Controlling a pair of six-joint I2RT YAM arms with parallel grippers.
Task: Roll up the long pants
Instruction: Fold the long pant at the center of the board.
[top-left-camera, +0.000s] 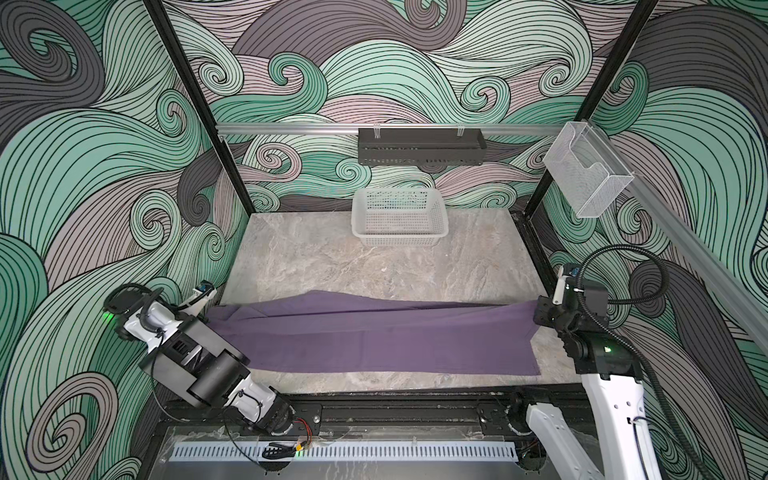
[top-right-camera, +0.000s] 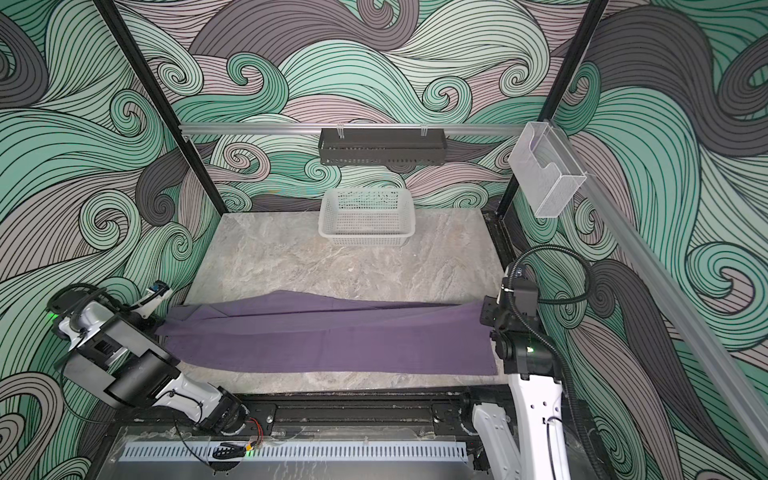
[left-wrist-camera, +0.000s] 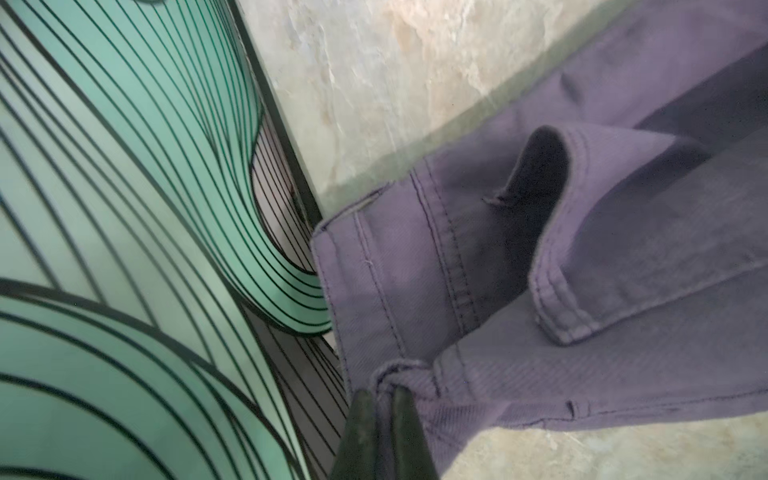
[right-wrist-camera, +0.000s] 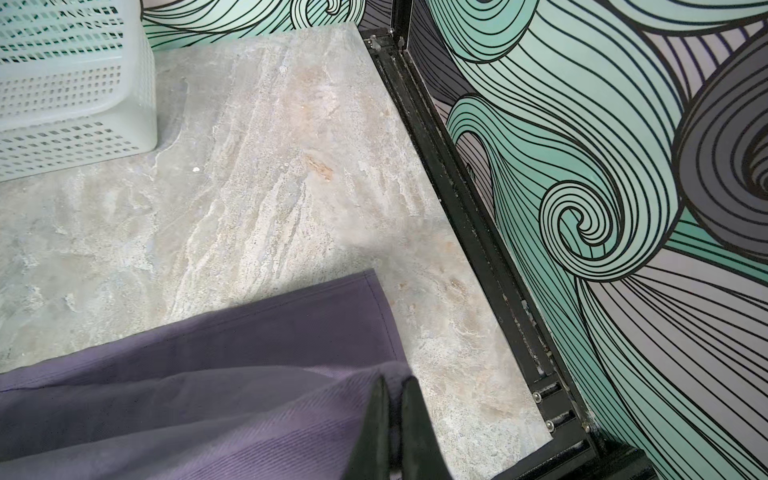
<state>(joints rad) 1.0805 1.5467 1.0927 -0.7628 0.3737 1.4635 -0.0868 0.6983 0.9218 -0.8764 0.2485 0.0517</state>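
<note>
Top views, both alike: the long pants (top-left-camera: 374, 336) (top-right-camera: 328, 336) stretch in a dusty-purple band across the lower middle of the frame. They span the marble-look table (top-left-camera: 374, 262) from its left edge to its right. The near edge lies flat on the tabletop, and the far edge bows out on it beyond a raised fold between the two arms.

At the left end, in the left wrist view, the left gripper (left-wrist-camera: 384, 392) has its dark fingers pressed together on a bunched corner of the waistband. It sits close to the table's edge and the swirl-patterned wall, and a stitched fold gapes open beside it.

At the right end, in the right wrist view, the right gripper (right-wrist-camera: 395, 384) is pinched tight on the fabric at the leg end, with the stitched hem lying on the table just beyond.

A white perforated basket (top-left-camera: 399, 239) sits at the upper middle of the frame, well apart from the pants. Above it a black tray (top-left-camera: 419, 151) hangs from a rail, and a clear holder (top-left-camera: 586, 174) is fixed at upper right.
</note>
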